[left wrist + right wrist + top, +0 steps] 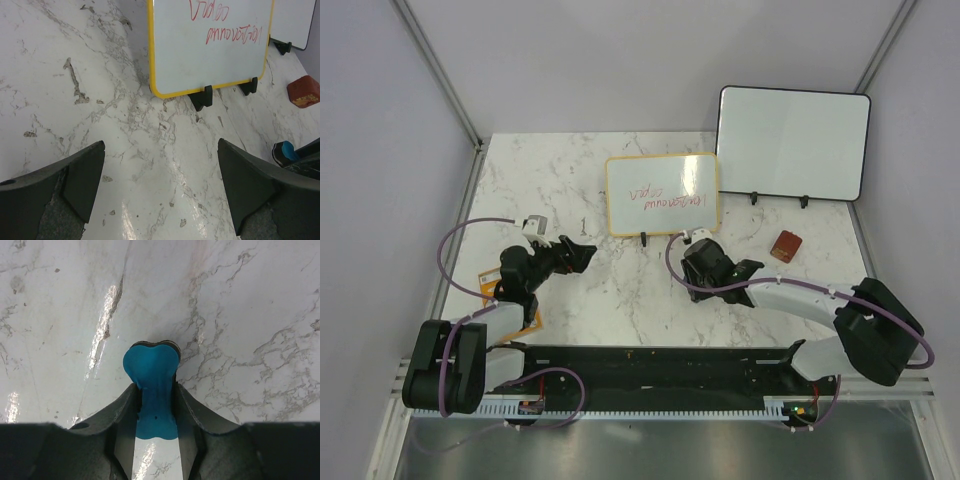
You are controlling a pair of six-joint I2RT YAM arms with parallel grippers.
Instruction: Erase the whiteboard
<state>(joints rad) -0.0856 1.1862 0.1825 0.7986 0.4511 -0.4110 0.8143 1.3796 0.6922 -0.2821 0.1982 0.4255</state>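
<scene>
Whiteboard with red writing stood mid-table, toward the far side.
Left gripper was near-left of it, fingers apart; right gripper, just near of it, had its fingers around a blue piece, not yet closed.

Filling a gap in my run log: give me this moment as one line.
small yellow-framed whiteboard: red writing unerased | left gripper: open, empty | right gripper: part open around blue flat tool, over table
</scene>
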